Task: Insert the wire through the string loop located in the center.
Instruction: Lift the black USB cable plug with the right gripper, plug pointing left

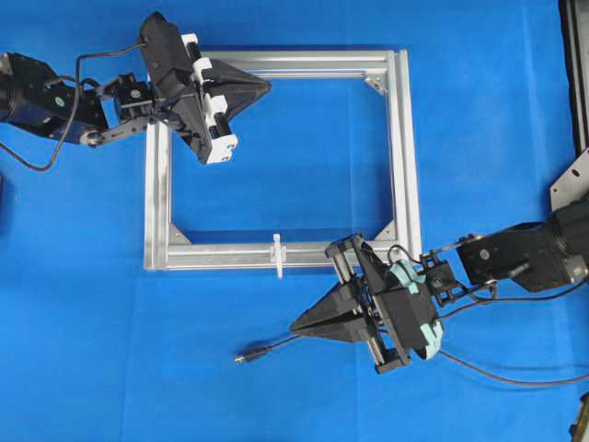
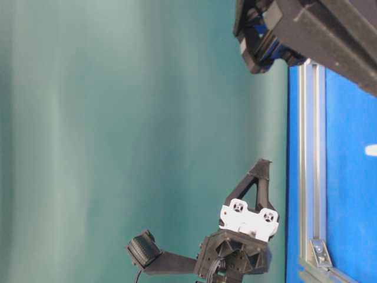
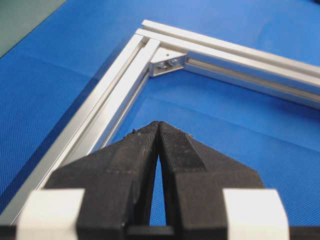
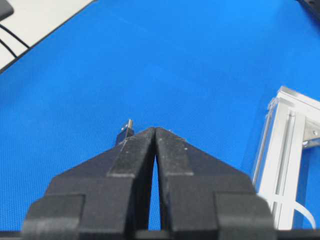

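Observation:
The wire (image 1: 276, 346) lies on the blue mat in front of the frame, its dark plug tip (image 1: 242, 354) pointing left. The plug tip (image 4: 125, 134) shows just past my right gripper's left finger. The string loop (image 1: 277, 255) stands white and upright on the middle of the frame's near bar. My right gripper (image 1: 294, 327) (image 4: 155, 129) hovers over the wire just right of the plug, shut with nothing between its fingers. My left gripper (image 1: 267, 87) (image 3: 158, 123) is shut and empty over the frame's far bar, near the far left corner.
The silver aluminium frame (image 1: 405, 147) is a rectangle with triangular corner brackets (image 3: 167, 62). The wire's tail (image 1: 497, 376) trails right across the mat. A metal bracket (image 1: 571, 184) and dark gear sit at the right edge.

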